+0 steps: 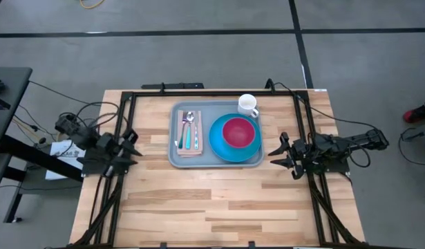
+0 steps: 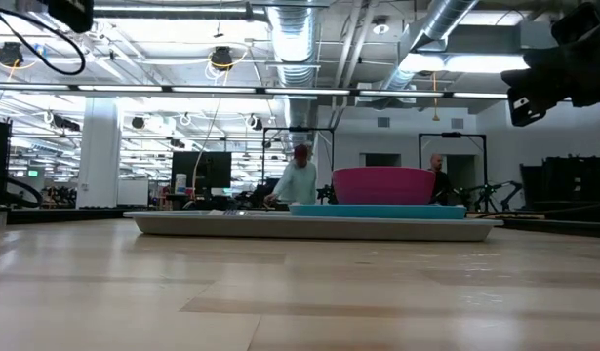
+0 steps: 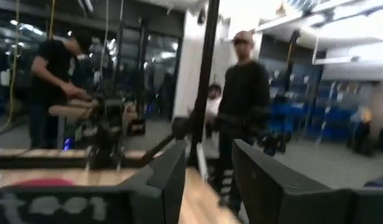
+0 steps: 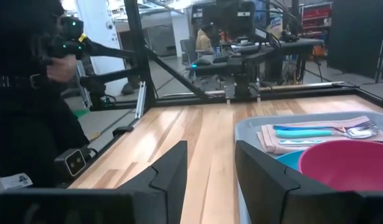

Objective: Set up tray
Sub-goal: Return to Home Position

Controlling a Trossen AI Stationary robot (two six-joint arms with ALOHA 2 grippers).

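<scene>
The grey-blue tray (image 1: 216, 160) lies flat on the table toward its far middle. On it rest a round blue plate (image 1: 219, 143) with a pink bowl (image 1: 239, 131) on top, a folded napkin (image 1: 189, 146) carrying a spoon and teal-handled cutlery (image 1: 191, 131), and a white mug (image 1: 247, 105) at the tray's far right corner. The tray (image 4: 253, 127), bowl (image 4: 347, 165) and cutlery (image 4: 322, 132) also show in the right wrist view. My left gripper (image 1: 133, 149) hovers open at the table's left edge. My right gripper (image 1: 276, 153) hovers open just right of the tray.
A black frame (image 1: 198, 95) runs along the far edge and down both sides of the table. Bare wood lies between the tray and the near edge. People stand in the room beyond the table (image 3: 244, 106).
</scene>
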